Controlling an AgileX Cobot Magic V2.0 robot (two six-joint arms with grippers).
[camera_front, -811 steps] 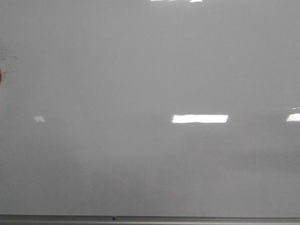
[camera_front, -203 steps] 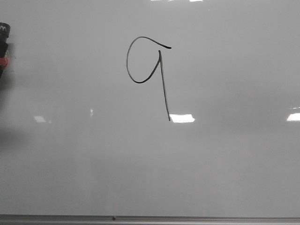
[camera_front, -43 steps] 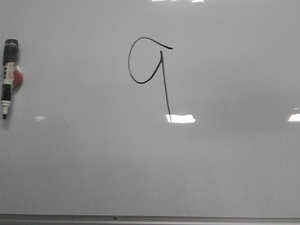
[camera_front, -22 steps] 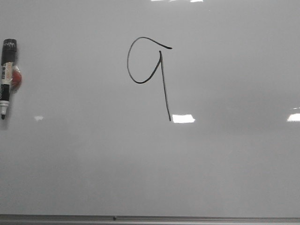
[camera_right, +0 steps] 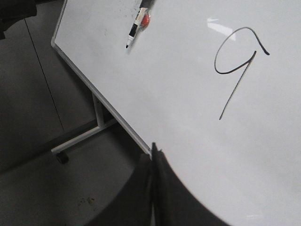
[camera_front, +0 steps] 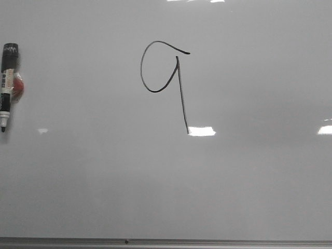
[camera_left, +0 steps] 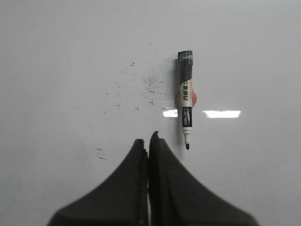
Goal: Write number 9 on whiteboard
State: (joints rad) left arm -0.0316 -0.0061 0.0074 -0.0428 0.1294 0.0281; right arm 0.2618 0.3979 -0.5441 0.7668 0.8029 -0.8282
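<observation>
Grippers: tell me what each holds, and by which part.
Nothing. The left gripper and right gripper are both shut and empty; the marker sits on the whiteboard, apart from both.

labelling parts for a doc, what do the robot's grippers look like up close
Only the fingers show. The left gripper has two matte black fingers, broad at the base and curving to narrow tips. The right gripper looks the same: smooth black, tapered fingers. No cables, markings or arm casing are visible.
</observation>
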